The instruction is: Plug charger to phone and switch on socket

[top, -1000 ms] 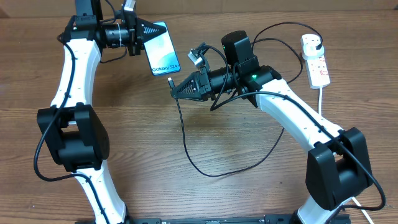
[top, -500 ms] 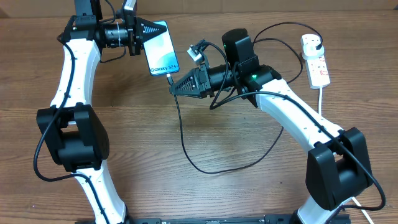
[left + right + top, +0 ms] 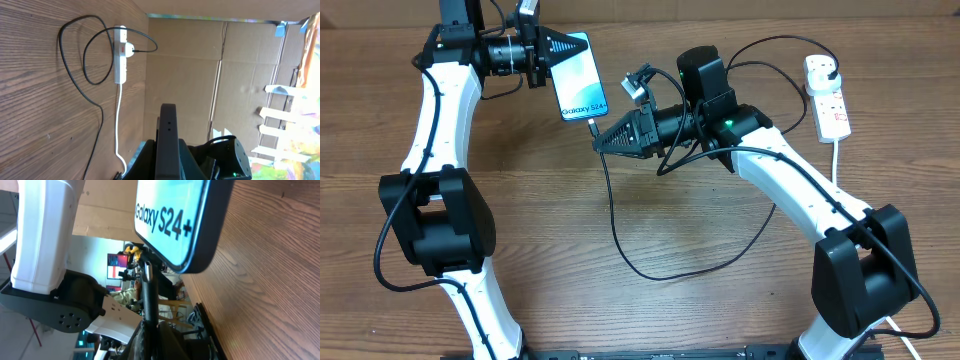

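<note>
My left arm stretches up the table's [image 3: 570, 300] left side. The left gripper [image 3: 563, 48] is clamped on the phone [image 3: 579, 78], which is held off the wood, screen up. My right arm bends inward and the right gripper [image 3: 602, 140] is pinched shut on the charger [image 3: 592, 127] just behind its tip. The tip is just short of the phone's lower edge. The cable loops across to the socket [image 3: 830, 105] at far right.

I am reading "Galaxy S24+" in dark letters on the light blue screen of the phone [image 3: 172, 225] in the right wrist view. I am seeing the same words, very small, on it from overhead. The socket [image 3: 827, 95] is showing a label, but it is too small for me to read.
</note>
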